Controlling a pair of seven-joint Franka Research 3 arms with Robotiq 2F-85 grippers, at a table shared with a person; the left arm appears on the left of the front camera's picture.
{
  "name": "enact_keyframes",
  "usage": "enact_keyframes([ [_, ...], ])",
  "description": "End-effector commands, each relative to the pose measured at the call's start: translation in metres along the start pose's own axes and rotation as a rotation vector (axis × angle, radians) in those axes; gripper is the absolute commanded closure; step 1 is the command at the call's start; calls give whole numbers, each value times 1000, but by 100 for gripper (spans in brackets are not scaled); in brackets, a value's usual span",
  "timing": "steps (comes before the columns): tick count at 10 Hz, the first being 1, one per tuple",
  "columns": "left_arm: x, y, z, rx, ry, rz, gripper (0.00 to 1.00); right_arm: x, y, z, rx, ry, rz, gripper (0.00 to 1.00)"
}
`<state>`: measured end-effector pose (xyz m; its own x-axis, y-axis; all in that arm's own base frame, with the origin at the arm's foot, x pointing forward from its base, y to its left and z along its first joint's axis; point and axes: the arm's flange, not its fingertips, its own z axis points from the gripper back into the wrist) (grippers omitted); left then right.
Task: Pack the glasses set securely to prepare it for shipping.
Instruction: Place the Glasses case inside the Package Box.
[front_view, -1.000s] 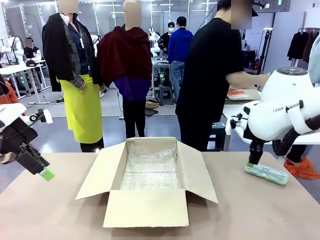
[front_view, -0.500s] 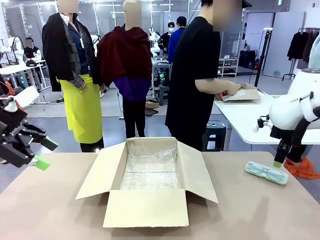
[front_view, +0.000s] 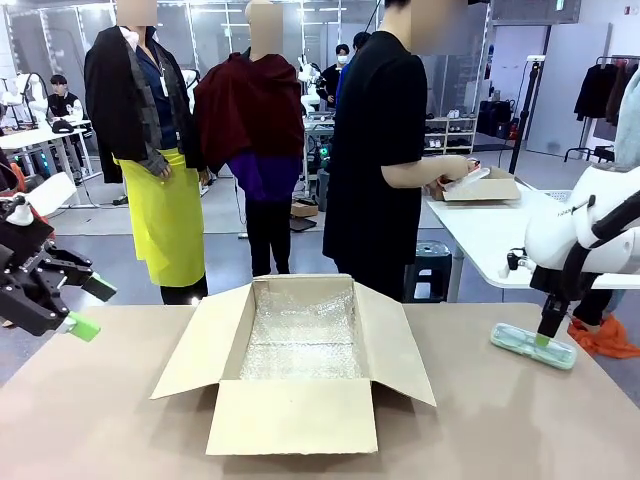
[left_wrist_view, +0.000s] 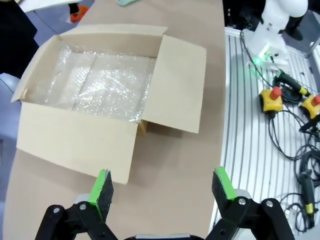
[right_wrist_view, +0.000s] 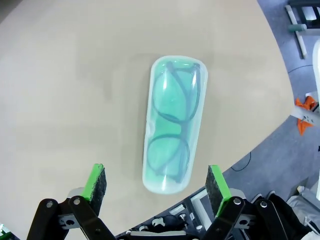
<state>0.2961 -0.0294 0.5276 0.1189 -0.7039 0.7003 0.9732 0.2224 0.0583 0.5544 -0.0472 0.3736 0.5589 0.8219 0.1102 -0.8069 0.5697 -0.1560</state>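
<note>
Directly below right gripper (right_wrist_view: 156, 170) (jaws spread, empty): mint-green glasses pack (right_wrist_view: 172, 122).

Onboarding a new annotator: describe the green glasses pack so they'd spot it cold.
Find the open cardboard box in the middle of the table, then go to its right edge. There, under the open right gripper, lies a flat, clear, round-ended pack with dark-framed glasses inside. Unlike the big brown box, it is small, see-through and green-tinted.
</note>
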Motion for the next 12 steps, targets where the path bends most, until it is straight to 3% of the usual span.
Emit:
enact_keyframes([
  [1, 2, -1, 2, -10, -8, 1, 0, 3, -13, -11, 43, -62, 45, 0],
  [5, 2, -1, 2, -10, -8, 1, 0, 5, -27, -35, 37, -63, 68, 0],
  [12, 2, -1, 2, -10, -8, 1, 0, 9, -47, -64, 146, -43, 56, 0],
])
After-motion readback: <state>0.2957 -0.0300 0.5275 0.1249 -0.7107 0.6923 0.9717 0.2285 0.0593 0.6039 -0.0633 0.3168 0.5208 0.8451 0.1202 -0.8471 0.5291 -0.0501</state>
